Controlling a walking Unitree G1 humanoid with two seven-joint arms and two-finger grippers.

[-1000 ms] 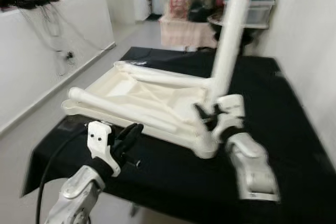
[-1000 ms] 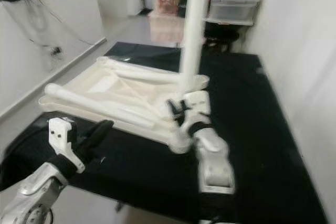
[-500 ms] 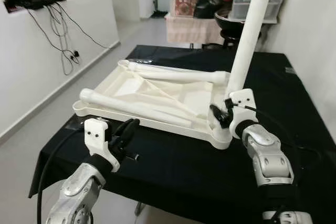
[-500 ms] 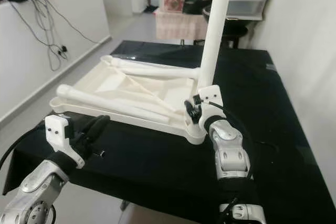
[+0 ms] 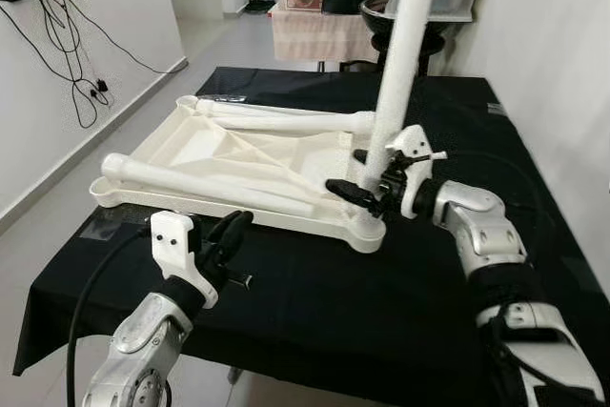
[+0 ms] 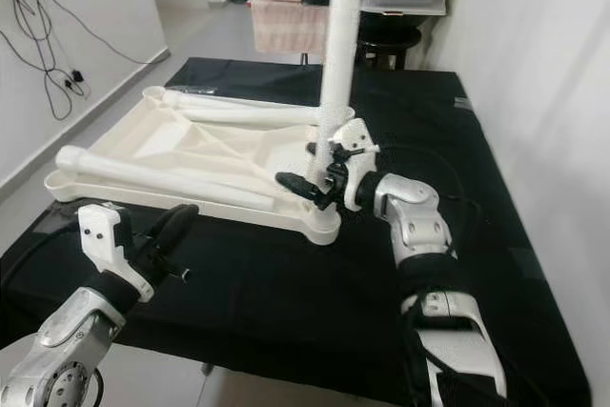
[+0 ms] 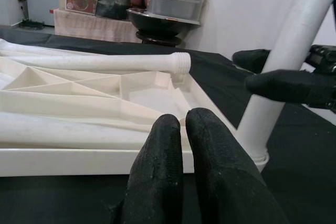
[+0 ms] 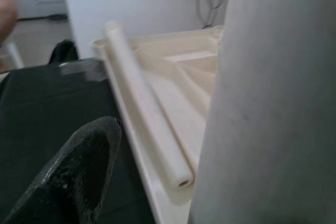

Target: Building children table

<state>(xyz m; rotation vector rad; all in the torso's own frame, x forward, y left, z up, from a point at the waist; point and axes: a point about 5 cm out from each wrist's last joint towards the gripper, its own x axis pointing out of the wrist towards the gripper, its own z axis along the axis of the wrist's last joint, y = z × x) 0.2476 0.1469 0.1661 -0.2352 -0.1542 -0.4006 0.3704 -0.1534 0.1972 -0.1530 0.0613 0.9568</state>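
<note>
A white children's table top [image 5: 205, 150] lies upside down on the black-covered table [image 5: 315, 302]. One white leg [image 5: 400, 54] stands upright in its near right corner. Three loose legs [image 5: 210, 186] [image 5: 276, 121] lie inside the top. My right gripper [image 5: 345, 169] reaches in from the right, low on the upright leg, open. One finger is in front of the leg and one behind; the right wrist view shows a gap between a finger [image 8: 79, 171] and the leg [image 8: 273, 103]. My left gripper [image 5: 240, 220] hovers at the top's near rim, its fingers [image 7: 168, 150] shut on nothing.
A white wall [image 5: 553, 64] runs close along the table's right side. Behind the table stands a low stand with a dark bowl and lidded containers [image 5: 429, 2]. Cables [image 5: 57, 26] hang on the left wall above open floor.
The head camera has shifted. My right forearm has swung from below the leg's base to its right, so the fingers now point left across the leg. The left gripper has barely moved.
</note>
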